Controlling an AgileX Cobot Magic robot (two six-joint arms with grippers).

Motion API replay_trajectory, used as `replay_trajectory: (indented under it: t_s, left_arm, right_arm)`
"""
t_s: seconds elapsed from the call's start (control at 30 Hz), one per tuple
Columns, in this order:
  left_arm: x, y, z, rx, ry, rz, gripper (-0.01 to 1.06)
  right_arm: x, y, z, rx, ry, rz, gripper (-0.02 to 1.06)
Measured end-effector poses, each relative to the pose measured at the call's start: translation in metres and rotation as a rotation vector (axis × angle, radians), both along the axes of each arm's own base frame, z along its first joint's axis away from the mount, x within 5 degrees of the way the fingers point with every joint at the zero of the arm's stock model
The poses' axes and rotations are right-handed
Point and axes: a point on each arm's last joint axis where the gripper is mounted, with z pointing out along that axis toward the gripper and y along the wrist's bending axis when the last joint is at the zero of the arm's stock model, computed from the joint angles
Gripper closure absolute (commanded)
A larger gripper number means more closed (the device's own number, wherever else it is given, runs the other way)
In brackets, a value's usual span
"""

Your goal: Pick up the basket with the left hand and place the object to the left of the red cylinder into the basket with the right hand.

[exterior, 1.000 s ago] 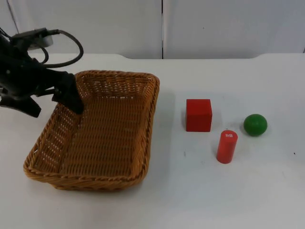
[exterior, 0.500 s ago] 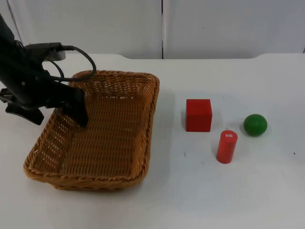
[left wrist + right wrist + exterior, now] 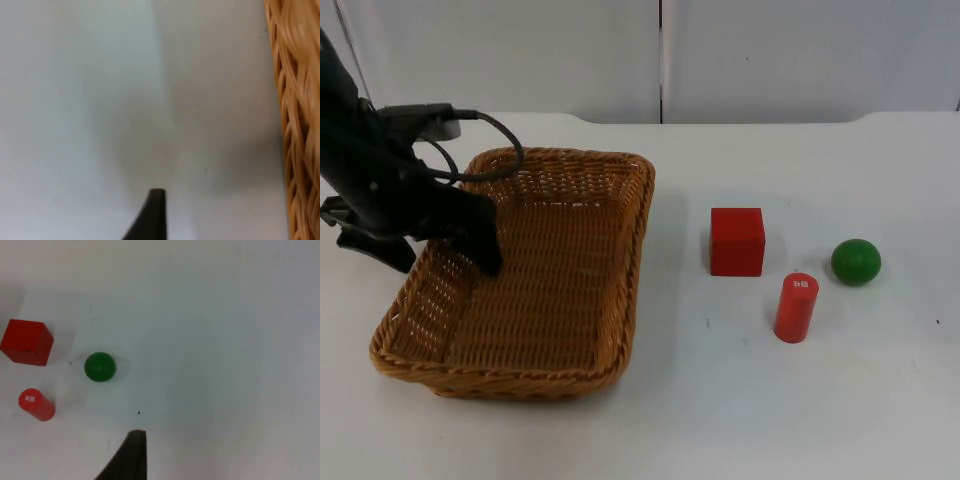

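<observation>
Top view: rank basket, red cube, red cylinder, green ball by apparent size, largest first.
1. basket, by far the largest
2. red cube
3. red cylinder, taller than the ball but narrower
4. green ball
The cylinder and ball look close; treat that order as unsure.

The basket (image 3: 535, 290) is woven wicker, tan-brown and rough, with a braided rim and coarse ribbed strands along its wall (image 3: 295, 125). The red cube (image 3: 737, 241), the red cylinder (image 3: 796, 307) and the green ball (image 3: 856, 261) have smooth painted-looking surfaces, matt to faintly satin, the cylinder with a small pale label on its flat top. The counter (image 3: 800, 400) is smooth, matt white, and the left gripper (image 3: 440, 255) at the basket's left rim is matt black.
</observation>
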Motion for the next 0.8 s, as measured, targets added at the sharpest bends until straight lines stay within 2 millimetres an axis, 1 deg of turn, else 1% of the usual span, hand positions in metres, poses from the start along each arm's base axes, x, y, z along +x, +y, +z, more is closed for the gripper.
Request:
replay_trajectory:
  t_s: [0.03, 0.1, 0.13, 0.17, 0.27, 0.3, 0.43, 0.47, 0.5, 0.53, 0.8]
  left_arm:
    - [-0.0003, -0.0003, 0.0, -0.004, 0.004, 0.002, 0.3]
    - [-0.0005, -0.0003, 0.0, -0.004, 0.006, 0.001, 0.38]
    - [-0.0005, -0.0005, 0.0, -0.007, 0.007, 0.004, 0.38]
    - [-0.0007, -0.0007, 0.0, -0.009, 0.01, 0.005, 0.41]
    - [-0.0012, -0.0011, 0.0001, -0.016, 0.017, 0.011, 0.61]
    - [-0.0015, -0.0015, 0.0001, -0.021, 0.021, 0.016, 0.61]
    - [-0.0021, -0.0025, 0.0002, -0.035, 0.033, 0.028, 0.92]
    - [-0.0022, -0.0029, 0.0003, -0.041, 0.035, 0.035, 0.92]
    - [-0.0018, -0.0042, 0.0011, -0.057, 0.041, 0.056, 1.0]
    - [-0.0019, -0.0052, 0.0015, -0.071, 0.048, 0.07, 1.05]
    - [-0.0056, -0.0074, 0.0039, -0.099, 0.091, 0.083, 1.05]
  right_arm:
    - [0.0, 0.0, 0.0, 0.0, 0.0, 0.0, -0.01]
    - [0.0, 0.0, 0.0, 0.0, 0.0, 0.0, -0.01]
    - [0.0, 0.0, 0.0, 0.0, 0.0, 0.0, -0.01]
    - [0.0, 0.0, 0.0, 0.0, 0.0, 0.0, -0.01]
    - [0.0, 0.0, 0.0, 0.0, 0.0, 0.0, -0.01]
    - [0.0, 0.0, 0.0, 0.0, 0.0, 0.0, -0.01]
    - [0.0001, -0.001, 0.0001, -0.015, -0.001, -0.001, -0.01]
    - [0.0001, -0.0011, 0.0001, -0.016, -0.002, -0.001, -0.01]
    - [0.0001, -0.0011, 0.0001, -0.017, -0.002, -0.001, -0.01]
    - [0.0001, -0.0012, 0.0001, -0.019, -0.002, -0.001, -0.01]
    - [0.0001, -0.0015, 0.0001, -0.023, -0.002, -0.002, -0.01]
